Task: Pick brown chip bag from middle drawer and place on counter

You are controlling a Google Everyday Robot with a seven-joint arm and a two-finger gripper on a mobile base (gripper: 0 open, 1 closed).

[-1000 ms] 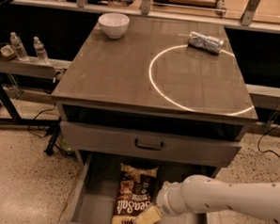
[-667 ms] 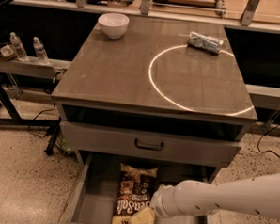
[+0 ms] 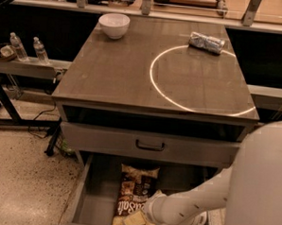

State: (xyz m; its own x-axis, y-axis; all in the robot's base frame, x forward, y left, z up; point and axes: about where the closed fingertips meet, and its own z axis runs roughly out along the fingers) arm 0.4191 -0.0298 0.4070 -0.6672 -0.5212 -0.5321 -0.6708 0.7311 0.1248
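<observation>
Brown chip bag: laid lengthwise on the floor of the open middle drawer.
Gripper: positioned inside the drawer, reached in from the right, at the bag's near right edge.
Grip state: cannot be told.
Counter: white bowl and foil roll noted at the far edge.

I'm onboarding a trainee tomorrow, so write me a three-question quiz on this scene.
1. True or false: the brown chip bag already lies on the counter.
2. What stands near the counter's back left corner? A) white bowl B) foil roll C) water bottle
3. Fill in: the gripper is down in the open middle drawer, right at the ____.

Key: 1 false; 2 A; 3 brown chip bag.
</observation>
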